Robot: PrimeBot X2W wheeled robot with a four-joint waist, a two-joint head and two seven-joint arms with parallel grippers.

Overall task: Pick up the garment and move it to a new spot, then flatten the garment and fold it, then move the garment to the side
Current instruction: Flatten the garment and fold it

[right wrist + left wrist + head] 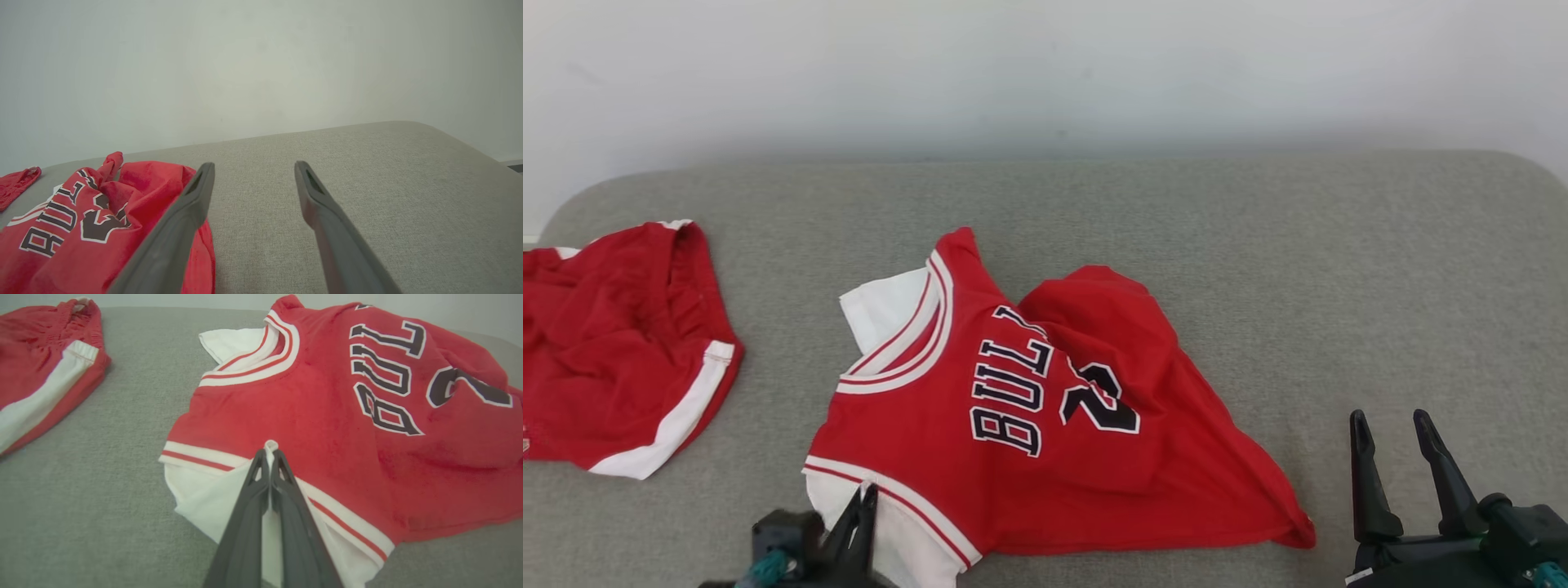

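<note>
Jersey (1013, 425) edge pinched between low left fingers (245, 522); right fingers (1366, 474) hover, spread wide.

**Folds and frame edges hid parts of the scene**

A fold of the jersey (907, 433) covered part of its lettering and number. Its white sleeve (907, 547) ran off the head view's bottom edge, as did the body of the left gripper (867, 494). The shorts (613, 351) were cropped at the left edge. How much cloth lay between the pressed-together fingers (249, 506) could not be told.

Right of grey fabric-covered table (1380, 269) bare, passable. Centre blocked by crumpled red lettered jersey (1045, 408), far left by red white-striped shorts (621, 351); bare strip between the 2.
</note>
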